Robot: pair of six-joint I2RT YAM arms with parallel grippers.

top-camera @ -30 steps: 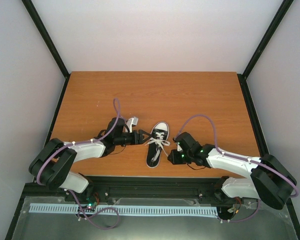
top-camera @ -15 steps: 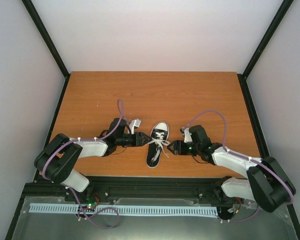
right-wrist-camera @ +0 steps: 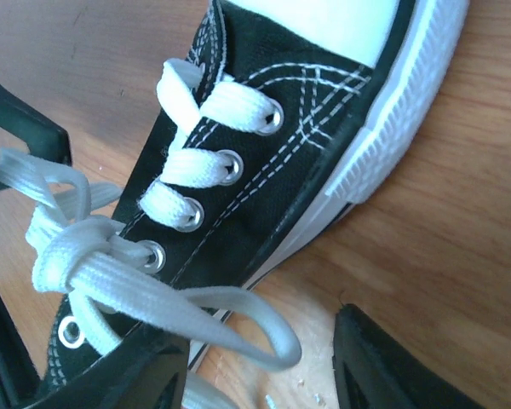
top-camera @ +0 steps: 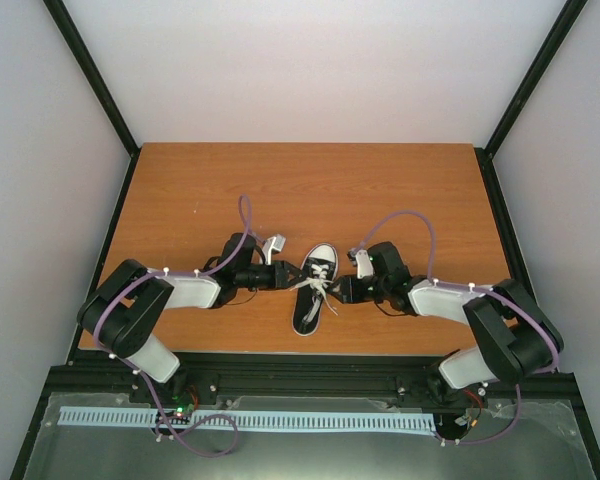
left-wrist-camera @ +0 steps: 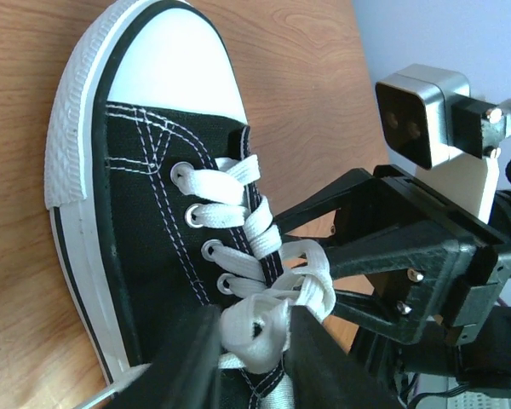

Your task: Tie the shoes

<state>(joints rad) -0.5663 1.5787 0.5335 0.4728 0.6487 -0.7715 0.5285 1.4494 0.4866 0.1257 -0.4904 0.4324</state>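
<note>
Right gripper [top-camera: 333,291] has closed in on the 1 sneaker [top-camera: 311,305] at frame centre, fingers spread beside its laces [left-wrist-camera: 264,328]. Left gripper [top-camera: 294,281] is closing on the laces. 2 arms [top-camera: 195,292], 1 wooden table [top-camera: 310,190], pale walls [top-camera: 310,70].

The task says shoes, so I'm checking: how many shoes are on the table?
1. The shoe lies near the table's front edge, between the left tool, about to grip its laces, and right tool. No second one shows.

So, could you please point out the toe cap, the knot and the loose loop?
toe cap [left-wrist-camera: 175,64]: left wrist view, middle of the white rubber.
knot [right-wrist-camera: 72,251]: right wrist view, its wrapped centre.
loop [right-wrist-camera: 288,345]: right wrist view, its rounded end.
</note>
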